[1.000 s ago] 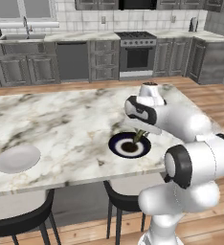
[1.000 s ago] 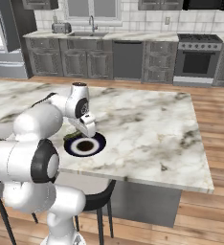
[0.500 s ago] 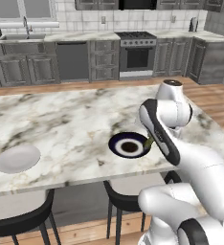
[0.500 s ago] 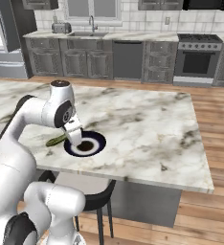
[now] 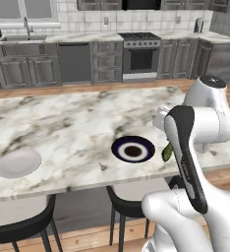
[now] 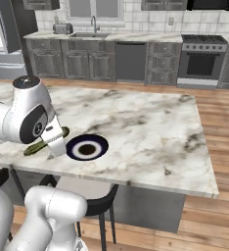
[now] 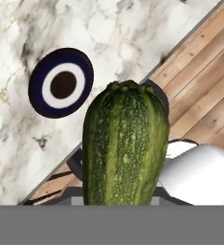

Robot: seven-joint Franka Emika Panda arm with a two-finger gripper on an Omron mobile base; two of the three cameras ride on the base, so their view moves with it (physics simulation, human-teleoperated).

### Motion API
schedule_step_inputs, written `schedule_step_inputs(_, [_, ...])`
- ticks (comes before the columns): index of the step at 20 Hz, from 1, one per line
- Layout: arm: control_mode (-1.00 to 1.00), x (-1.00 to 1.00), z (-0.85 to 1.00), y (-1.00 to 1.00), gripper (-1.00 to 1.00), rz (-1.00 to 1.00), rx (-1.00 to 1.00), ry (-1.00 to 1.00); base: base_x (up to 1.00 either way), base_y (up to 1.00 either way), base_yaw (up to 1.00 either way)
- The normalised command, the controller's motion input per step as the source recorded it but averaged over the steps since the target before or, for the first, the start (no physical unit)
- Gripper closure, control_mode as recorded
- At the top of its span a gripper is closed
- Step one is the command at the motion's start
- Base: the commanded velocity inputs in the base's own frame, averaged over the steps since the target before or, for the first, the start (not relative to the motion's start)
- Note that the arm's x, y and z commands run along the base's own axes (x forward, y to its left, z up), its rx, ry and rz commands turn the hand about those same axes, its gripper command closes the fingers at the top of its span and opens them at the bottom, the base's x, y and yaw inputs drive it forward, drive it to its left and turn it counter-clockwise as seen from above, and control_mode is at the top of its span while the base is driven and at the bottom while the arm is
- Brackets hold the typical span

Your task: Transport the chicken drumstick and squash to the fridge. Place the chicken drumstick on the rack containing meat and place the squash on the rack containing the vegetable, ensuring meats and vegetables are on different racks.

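The pincer (image 6: 54,138) is clamped on the squash (image 7: 125,148), carried in the air above the near edge of the marbled worktop (image 5: 77,123), just beside the dark blue plate (image 5: 132,149) with its white ring, while a plain white plate (image 5: 18,163) lies well apart at the worktop's other end.

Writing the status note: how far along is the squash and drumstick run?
Done: the squash is off the marble counter, leaving the dark blue plate bare. In hand: the pincer is shut on the squash, carrying it beside the counter's edge. Left: getting it onto a fridge rack; no drumstick is visible.
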Motion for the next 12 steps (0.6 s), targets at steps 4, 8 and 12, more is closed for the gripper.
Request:
schedule_step_inputs(4, [-1.0,-0.79,0.68,0.0,1.0,0.0,-0.03,-0.12,0.0,0.0,0.0])
schedule_step_inputs(8, [-1.0,-0.58,0.65,0.0,1.0,-0.03,-0.01,-0.08,0.0,0.0,0.0])
schedule_step_inputs(12, [-1.0,-0.82,0.64,0.0,1.0,-0.03,0.0,-0.02,0.0,0.0,0.0])
